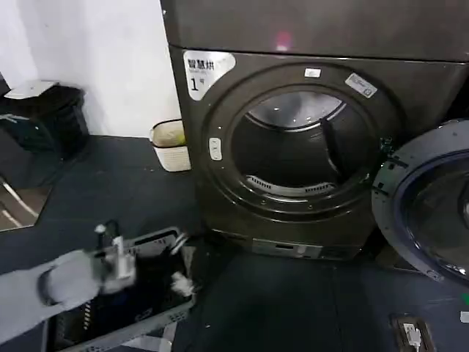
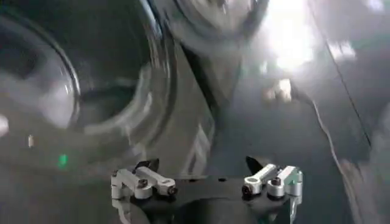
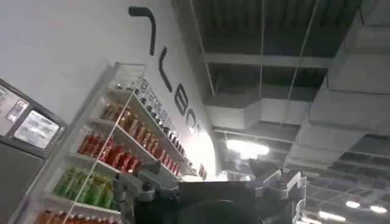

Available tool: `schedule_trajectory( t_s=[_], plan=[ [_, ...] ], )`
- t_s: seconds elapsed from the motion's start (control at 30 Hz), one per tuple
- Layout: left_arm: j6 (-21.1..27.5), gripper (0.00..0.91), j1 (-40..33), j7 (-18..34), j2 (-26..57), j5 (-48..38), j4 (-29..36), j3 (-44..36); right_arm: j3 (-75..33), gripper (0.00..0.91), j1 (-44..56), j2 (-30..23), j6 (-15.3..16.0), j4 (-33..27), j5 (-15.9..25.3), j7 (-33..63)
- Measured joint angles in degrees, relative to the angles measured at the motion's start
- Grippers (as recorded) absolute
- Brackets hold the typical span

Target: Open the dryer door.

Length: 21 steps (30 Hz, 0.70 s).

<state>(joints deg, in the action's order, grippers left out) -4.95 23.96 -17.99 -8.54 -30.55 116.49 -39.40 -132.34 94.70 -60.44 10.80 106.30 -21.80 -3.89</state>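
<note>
The large dark grey-brown metallic front-loading dryer (image 1: 308,147) stands on the dark floor (image 1: 293,301) with its round drum opening fully exposed. The dryer door (image 1: 429,209), a big porthole with a pale grey inner rim around dark glass, hangs swung out on the machine's right side, its inner face turned towards the camera. Judged from that, the opening itself looks done, and what remains is to clear away cleanly.

The left gripper (image 1: 117,260) sits low by the floor's near-left area, above a small grey slatted laundry basket (image 1: 128,308) and well apart from the door. In the left wrist view the left gripper (image 2: 207,182) has its jaws spread wide with nothing between them. The right gripper (image 3: 210,189) points up towards a ceiling and a shelf of bottled drinks (image 3: 116,158); its jaws also stand apart, holding nothing.

To finish well, keep the left arm's retreat low and away from the basket rim, and avoid brushing the door, which would probably swing back if nudged.
</note>
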Motion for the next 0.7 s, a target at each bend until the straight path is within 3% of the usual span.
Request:
schedule_trajectory(
  t_s=[0.27,0.5,0.7],
  plan=[
    [1.4,0.907,6.3,-3.1,9.2,7.1,-0.5,3.4,0.5,0.907,-0.3,0.0,-0.3,-0.9,-0.2,0.0],
    [-0.4,0.907,27.4,-3.8,19.2,11.4,-2.7,22.1,-0.3,0.907,0.6,0.6,-0.3,-2.2,-1.2,-0.2],
    [0.1,0.907,34.8,-4.3,23.2,12.8,-4.5,27.0,-0.9,0.907,1.4,0.9,-0.3,-2.3,-2.3,-0.4]
  ],
)
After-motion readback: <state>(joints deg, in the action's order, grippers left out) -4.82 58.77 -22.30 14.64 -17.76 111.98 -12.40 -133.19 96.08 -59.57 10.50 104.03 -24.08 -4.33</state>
